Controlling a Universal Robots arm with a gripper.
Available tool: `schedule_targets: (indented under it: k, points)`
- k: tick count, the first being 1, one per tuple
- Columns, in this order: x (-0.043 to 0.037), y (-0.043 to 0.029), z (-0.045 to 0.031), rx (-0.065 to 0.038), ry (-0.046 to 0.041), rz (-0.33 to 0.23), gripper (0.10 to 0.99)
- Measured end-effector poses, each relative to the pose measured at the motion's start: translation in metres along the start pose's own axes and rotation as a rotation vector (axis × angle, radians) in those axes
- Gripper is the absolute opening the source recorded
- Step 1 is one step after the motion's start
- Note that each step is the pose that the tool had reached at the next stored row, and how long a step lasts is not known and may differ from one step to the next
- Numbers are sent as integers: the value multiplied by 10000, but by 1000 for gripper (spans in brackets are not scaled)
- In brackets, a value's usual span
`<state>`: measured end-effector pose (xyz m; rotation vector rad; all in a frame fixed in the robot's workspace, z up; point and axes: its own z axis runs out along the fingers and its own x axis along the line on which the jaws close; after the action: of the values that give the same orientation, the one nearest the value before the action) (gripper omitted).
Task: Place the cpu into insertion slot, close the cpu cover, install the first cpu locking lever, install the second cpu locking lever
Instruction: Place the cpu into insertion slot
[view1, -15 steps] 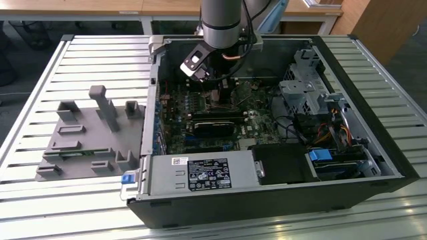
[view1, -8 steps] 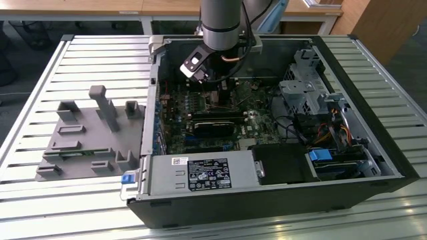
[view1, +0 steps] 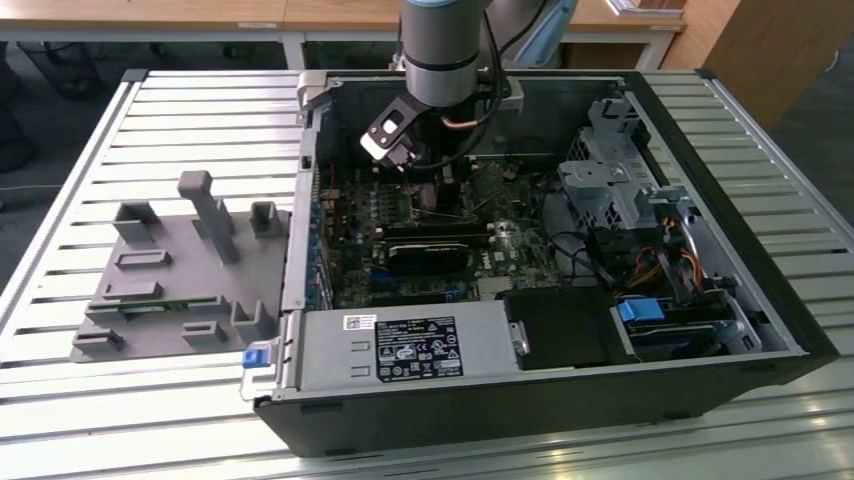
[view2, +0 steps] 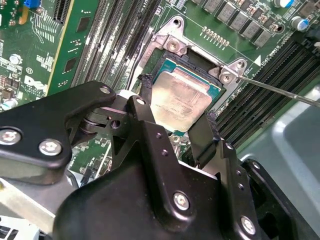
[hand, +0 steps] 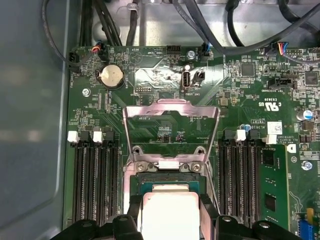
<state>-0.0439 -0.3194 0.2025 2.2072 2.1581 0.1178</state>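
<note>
Step in hand: placing the cpu (view2: 180, 97) into the insertion slot (hand: 170, 179). Judge it unfinished, since the chip is not yet released.
Hand state: the hand (view2: 177, 102) is closed narrow on the cpu, with one finger on each of two opposite edges, in both wrist views.
CPU location: directly over the insertion slot, inside the open computer case (view1: 747, 330). You cannot tell here whether it is seated or just above the contacts.
CPU cover: the cpu cover (hand: 170, 107) stands swung up beyond the slot, clear of the chip.
Locking lever: a thin wire lever (view2: 280, 91) lies released beside one slot corner.
Technique: keep the chip level and its edges square to the slot's metal rim. Use no downward force, because the chip should drop in under its own weight. Keep both fingers clear of the rim.
Facing: the silvery metal top faces up toward the wrist, and the underside faces the socket.
Long axis: the chip is near square, so no long axis stands out. The gripped edges run parallel to the memory slots (hand: 95, 175) on either side.
</note>
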Motion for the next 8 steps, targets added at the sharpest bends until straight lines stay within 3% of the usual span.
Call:
schedule_targets:
  k: [8]
  points:
    - [-1,11,42,2,-7,12,541]
